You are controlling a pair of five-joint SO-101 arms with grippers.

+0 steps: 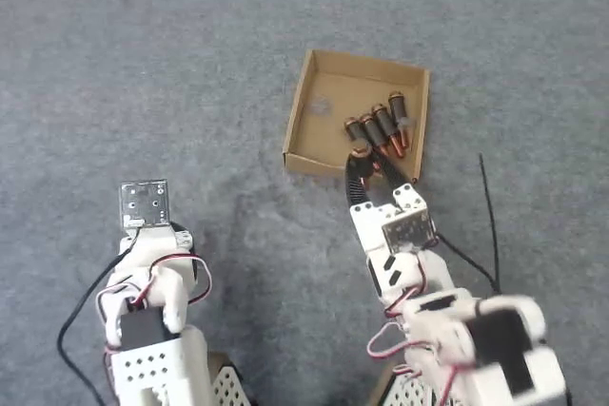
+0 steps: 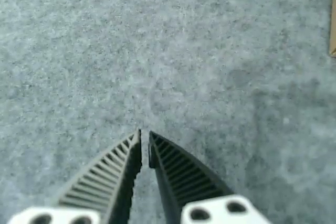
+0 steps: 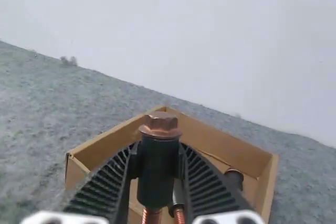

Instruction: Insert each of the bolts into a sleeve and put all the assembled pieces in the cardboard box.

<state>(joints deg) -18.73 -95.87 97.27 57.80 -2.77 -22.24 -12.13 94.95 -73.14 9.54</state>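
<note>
Right gripper [image 3: 157, 153]: you're pinching an assembled piece [image 3: 157, 171] by its black sleeve, copper bolt head up, probably so it's clearing the wall of the cardboard box [image 1: 297, 111]. It's hanging at the box's near edge. Four finished pieces [image 1: 381, 130] are lying side by side inside the box. Left gripper [image 2: 145, 145]: jaws pressed together on nothing, sitting over grey carpet [image 2: 157, 51] well apart from the box, likely so it isn't crowding the drop.

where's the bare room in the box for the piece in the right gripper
The box is bare in its left half, from left wall to the four pieces. Its right half is crowded: they lie side by side. The right gripper holds its piece at the near wall.
</note>
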